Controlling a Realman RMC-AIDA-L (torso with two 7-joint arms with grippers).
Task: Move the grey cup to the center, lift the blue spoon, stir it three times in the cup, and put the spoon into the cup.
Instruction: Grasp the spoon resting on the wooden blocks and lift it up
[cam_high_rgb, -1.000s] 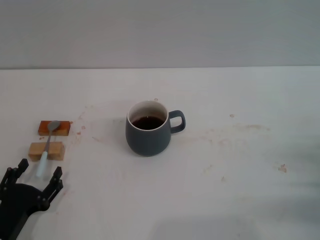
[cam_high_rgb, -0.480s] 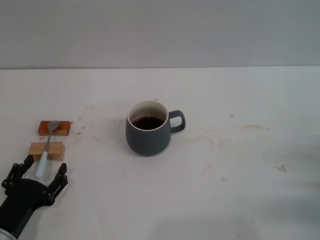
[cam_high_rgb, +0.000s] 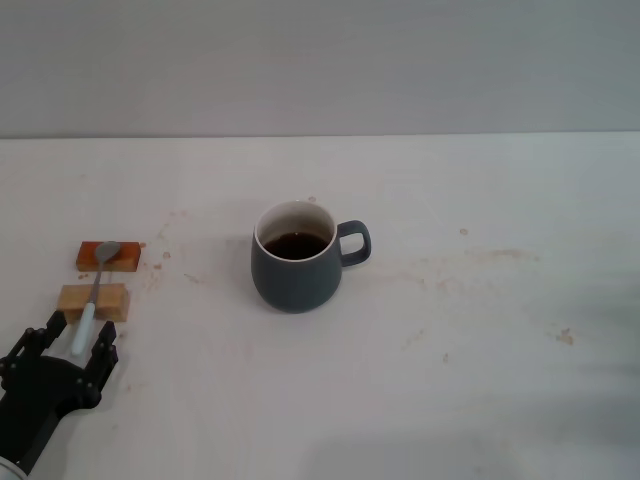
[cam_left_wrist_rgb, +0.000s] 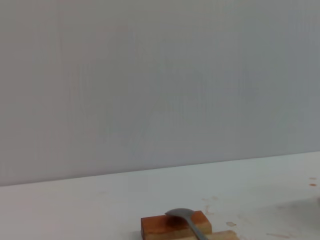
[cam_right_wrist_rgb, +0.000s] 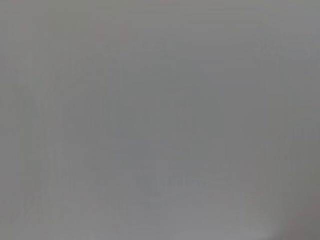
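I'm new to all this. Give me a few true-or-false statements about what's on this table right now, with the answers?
1. The squat dark slate-grey ceramic mug holds dark liquid. True.
2. The small spoon with the pale blue handle stands inside the mug. False: it lies across two small wooden blocks, the orange block and the tan block, off to the robot's left.
3. The mug's handle points toward the robot's right. True.
4. The left pincer is clamped shut on the spoon. False: it is open, its fingers either side of the handle's end.
5. The right pincer hovers over the mug. False: it is nowhere in view.
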